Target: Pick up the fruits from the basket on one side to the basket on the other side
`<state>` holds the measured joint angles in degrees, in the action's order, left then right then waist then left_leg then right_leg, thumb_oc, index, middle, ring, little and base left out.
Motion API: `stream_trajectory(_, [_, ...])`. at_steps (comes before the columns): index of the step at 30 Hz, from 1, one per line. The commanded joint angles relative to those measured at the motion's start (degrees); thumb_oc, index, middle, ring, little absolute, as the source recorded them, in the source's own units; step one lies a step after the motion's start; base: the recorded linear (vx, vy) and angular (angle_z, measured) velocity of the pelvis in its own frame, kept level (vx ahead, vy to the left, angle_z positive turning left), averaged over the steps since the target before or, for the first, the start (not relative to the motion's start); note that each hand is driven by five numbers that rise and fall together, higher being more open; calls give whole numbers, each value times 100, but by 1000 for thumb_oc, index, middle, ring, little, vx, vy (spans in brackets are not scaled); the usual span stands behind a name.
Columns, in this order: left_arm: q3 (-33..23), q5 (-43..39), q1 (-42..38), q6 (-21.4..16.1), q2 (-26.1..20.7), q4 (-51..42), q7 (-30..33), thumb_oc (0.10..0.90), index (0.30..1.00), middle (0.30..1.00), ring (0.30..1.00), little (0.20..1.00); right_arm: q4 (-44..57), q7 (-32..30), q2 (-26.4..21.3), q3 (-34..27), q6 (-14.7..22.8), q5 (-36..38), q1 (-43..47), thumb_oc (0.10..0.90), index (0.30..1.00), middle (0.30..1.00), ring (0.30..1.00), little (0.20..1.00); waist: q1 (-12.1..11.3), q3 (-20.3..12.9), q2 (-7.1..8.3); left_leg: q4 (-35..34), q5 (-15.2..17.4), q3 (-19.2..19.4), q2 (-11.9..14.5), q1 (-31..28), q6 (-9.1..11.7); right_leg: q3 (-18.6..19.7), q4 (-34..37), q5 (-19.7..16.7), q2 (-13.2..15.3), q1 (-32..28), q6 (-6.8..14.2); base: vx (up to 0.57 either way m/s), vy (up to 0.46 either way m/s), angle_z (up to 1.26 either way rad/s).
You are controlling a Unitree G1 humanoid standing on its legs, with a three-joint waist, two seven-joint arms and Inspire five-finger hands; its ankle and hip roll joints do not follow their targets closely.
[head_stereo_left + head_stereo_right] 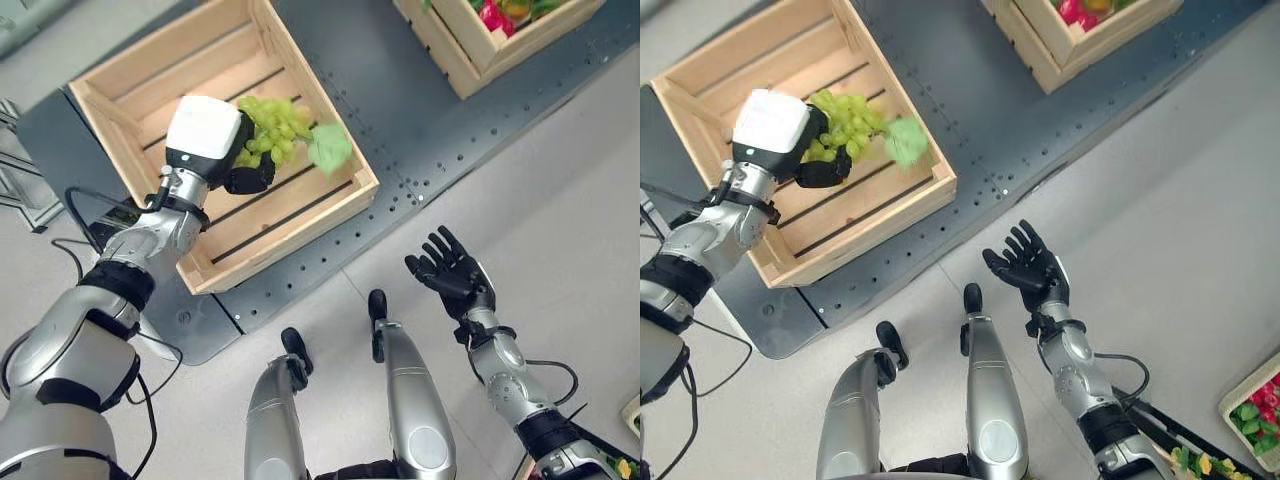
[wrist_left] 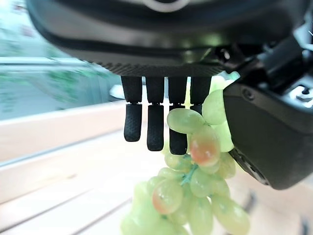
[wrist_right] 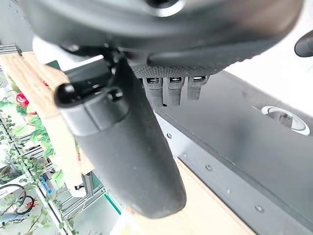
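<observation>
1. Holding a bunch of green grapes (image 1: 272, 132), the left hand (image 1: 215, 140) hangs over the empty wooden crate (image 1: 330, 205) at about ten o'clock in the head views. Its fingers (image 2: 155, 125) and thumb are closed on the top of the bunch, which dangles above the crate's slats; I cannot tell whether it touches them.
2. The grip looks thin in the left wrist view: only the upper grapes sit between thumb and fingers. My worry is that the bunch slips out early if the arm swings or jolts, though over the crate that would do little harm.
3. A green leaf (image 1: 330, 146) sticks out toward the crate's rim at about three o'clock of the bunch. Letting go while too far that way could leave the grapes draped on the rim or rolling onto the dark platform (image 1: 400, 120).
4. The right hand (image 1: 452, 272) is at about half past three, above the floor, fingers spread and empty, well apart from both crates.
5. The second crate (image 1: 470, 60), at one o'clock, has fruit in it, so the task looks unfinished.
</observation>
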<state>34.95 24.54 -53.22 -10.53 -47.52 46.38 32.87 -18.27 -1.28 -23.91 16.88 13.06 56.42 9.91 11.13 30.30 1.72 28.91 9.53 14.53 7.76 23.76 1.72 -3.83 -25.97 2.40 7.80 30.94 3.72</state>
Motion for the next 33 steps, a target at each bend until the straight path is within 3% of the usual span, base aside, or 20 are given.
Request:
stream_trajectory(1, [-1270,-1560,-20,-359,4,-597,442,400,300,300,300,300,656,-5,167,-467,262,-300,-20,800,900,900,900,900,-95,-50,7,-438,-57,52,-320,-591,-108,-170,108,480,40,-951,-77,23,29,-4])
stream_trajectory(7, [-2047,-2771,516,-661,468,-785,220,400,300,300,300,300,676,-96,367,-466,176,-572,-22,800,900,900,900,900,-127,-110,-5,-578,-16,75,-319,-1163,-125,-210,225,557,78,-1511,-108,5,25,0])
stream_trajectory(14, [-2528,-4271,1248,-1156,1009,-1098,-412,400,300,300,300,300,591,109,452,-418,137,-1061,-167,800,900,900,900,900,-165,-647,-118,-1040,-20,31,-354,-1892,-140,-301,739,581,135,-2296,-120,46,15,0])
stream_trajectory(19, [-2678,-4826,1554,-1392,1332,-1294,-895,400,300,300,300,300,611,456,472,-299,145,-1257,-209,800,900,900,900,900,-217,-1038,-201,-1598,-133,-47,-422,-2402,-123,-360,1297,494,102,-2881,-84,70,-15,2])
stream_trajectory(26, [-2551,-4950,1894,-1550,1617,-1627,-1685,400,300,300,300,300,771,933,578,-84,-78,-1132,-102,800,900,900,900,900,-369,-1656,-308,-2207,-299,-172,-486,-2919,-80,-480,1868,340,60,-3467,-40,80,-43,4])
stream_trajectory(31, [-2280,-4675,1918,-1635,1496,-1934,-1983,400,300,300,300,300,909,1149,570,94,-259,-922,192,800,900,900,900,900,-524,-1954,-301,-2501,-367,-315,-502,-3158,-60,-600,2196,247,43,-3778,-26,35,-70,16])
stream_trajectory(33, [-2133,-4465,1925,-1723,1459,-2154,-2197,400,300,300,300,300,1039,1251,582,159,-428,-520,364,800,900,900,900,900,-636,-2113,-281,-2691,-420,-424,-505,-3265,-53,-672,2406,168,29,-3933,-11,13,-80,22])
